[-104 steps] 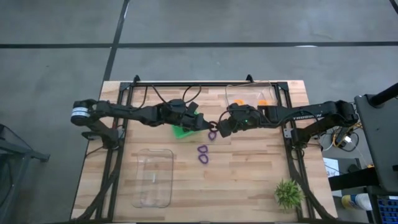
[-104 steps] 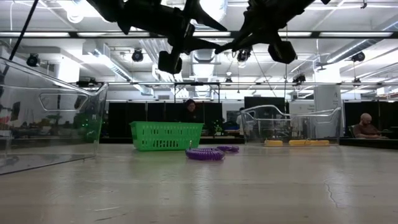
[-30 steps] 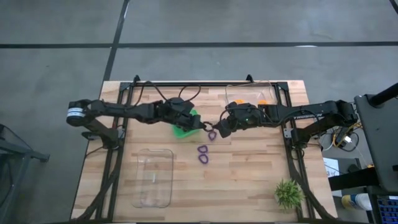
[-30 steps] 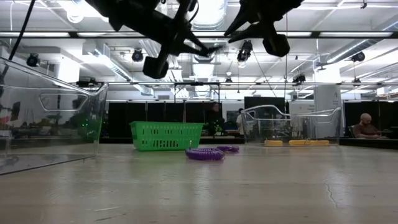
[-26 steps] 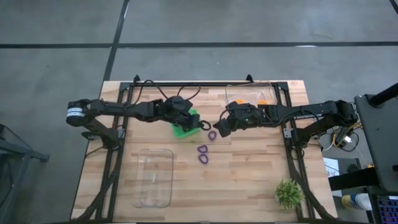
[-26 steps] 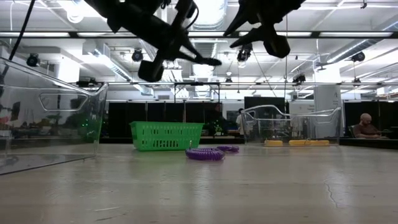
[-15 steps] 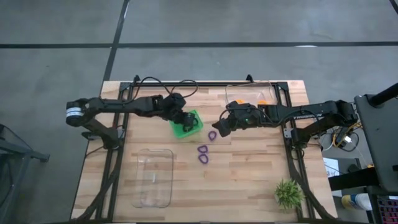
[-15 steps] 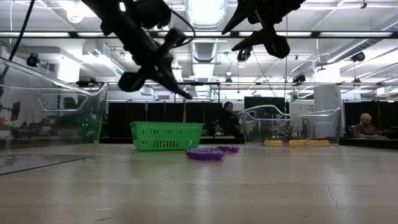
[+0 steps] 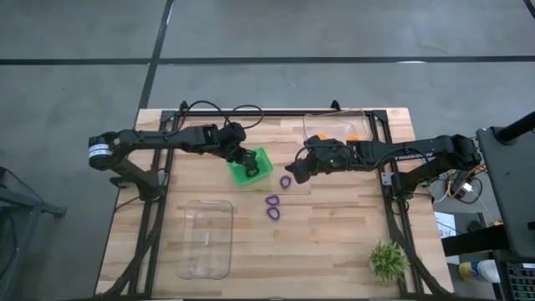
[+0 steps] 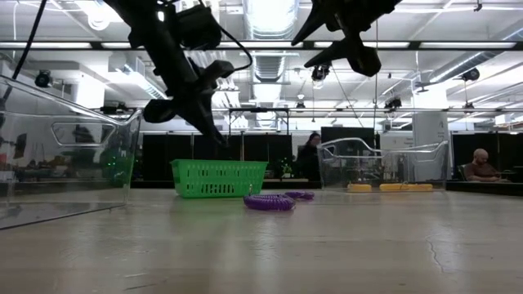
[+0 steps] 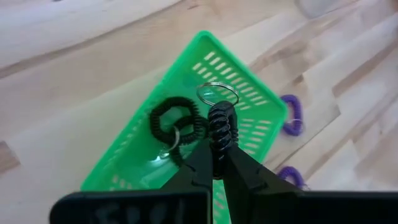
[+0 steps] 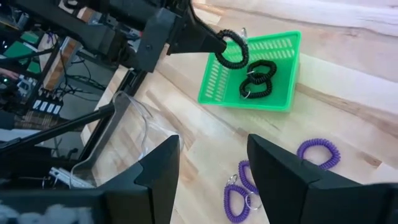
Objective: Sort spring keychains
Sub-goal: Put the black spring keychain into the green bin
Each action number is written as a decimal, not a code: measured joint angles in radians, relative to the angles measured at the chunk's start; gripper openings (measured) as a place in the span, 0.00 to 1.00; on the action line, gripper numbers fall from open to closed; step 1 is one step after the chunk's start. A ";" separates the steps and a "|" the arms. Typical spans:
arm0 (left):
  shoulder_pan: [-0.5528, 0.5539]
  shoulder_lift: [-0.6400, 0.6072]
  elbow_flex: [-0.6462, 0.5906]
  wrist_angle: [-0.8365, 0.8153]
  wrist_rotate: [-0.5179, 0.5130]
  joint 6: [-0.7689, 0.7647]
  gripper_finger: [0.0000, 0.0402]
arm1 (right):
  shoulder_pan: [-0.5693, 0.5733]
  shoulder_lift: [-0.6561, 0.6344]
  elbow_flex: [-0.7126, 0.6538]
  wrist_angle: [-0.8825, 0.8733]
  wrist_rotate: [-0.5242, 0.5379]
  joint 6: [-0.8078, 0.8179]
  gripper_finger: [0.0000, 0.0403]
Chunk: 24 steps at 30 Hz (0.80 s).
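Three purple coiled keychains [image 9: 273, 206] lying on the wooden desk [image 9: 334, 242], two close together and one nearer the right claw [image 9: 296, 173]. Two black coils [image 11: 176, 123] resting inside the green basket [image 11: 252, 106], a slotted plastic tray. One more black coil [image 11: 221, 127], springy and ribbed with a thin metal ring at its end, pinched in the closed left claw [image 11: 216, 167] and hanging directly over the basket. Straight down, then: basket beneath the coil, so likely just a release to drop it in with its mates.

Right claw hovering high above the desk, fingers spread and empty, purple coils below and slightly ahead of it, nearer to this arm than to the left. Orange pieces [image 9: 334, 138] visible in the clear tub [image 9: 368, 117] at the desk's far right side. Second clear tub [image 9: 206, 238] sitting near the front left.
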 joint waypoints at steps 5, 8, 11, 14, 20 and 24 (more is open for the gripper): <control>0.003 0.004 0.000 -0.005 -0.004 0.009 0.04 | 0.000 0.000 0.000 0.000 0.011 0.000 0.45; 0.004 0.023 0.000 -0.005 -0.004 0.011 0.04 | 0.000 0.000 0.000 0.000 0.011 0.000 0.45; 0.004 0.050 -0.001 -0.005 0.012 0.015 0.04 | 0.000 0.005 0.000 0.000 0.012 0.000 0.45; 0.003 0.062 -0.002 -0.008 0.021 0.004 0.04 | 0.000 0.005 0.000 0.001 0.012 0.000 0.45; 0.003 0.068 -0.002 -0.007 0.021 0.006 0.08 | 0.000 0.005 0.000 0.001 0.012 0.000 0.45; 0.002 0.068 -0.002 -0.005 0.030 0.013 0.20 | 0.000 0.005 -0.002 0.000 0.012 0.000 0.45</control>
